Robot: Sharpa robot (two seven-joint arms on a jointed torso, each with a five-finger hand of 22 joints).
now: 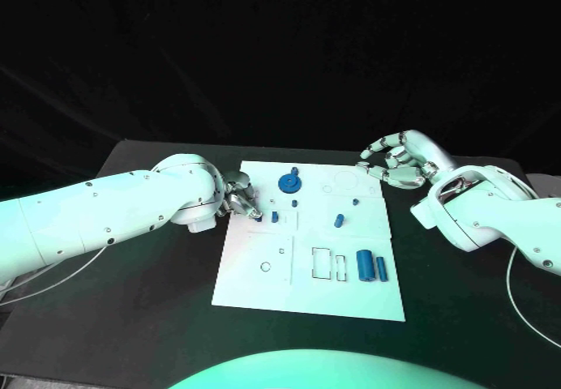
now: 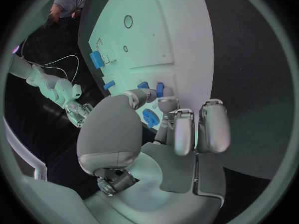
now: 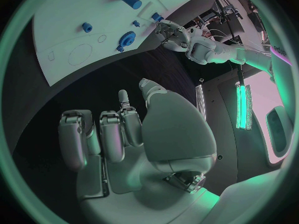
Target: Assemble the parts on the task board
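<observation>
The left hand lies over the left edge of the task board, fingertips at a small blue part; whether it pinches the part I cannot tell. The right hand hovers just past the board's far right corner, fingers curled, holding nothing. Two blue cylinders lie near the board's right edge, and black table lies open around the board.

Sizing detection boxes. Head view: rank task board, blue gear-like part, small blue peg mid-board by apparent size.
1. Task board
2. Blue gear-like part
3. Small blue peg
All lie on one board, so nearness hardly skews this.
</observation>
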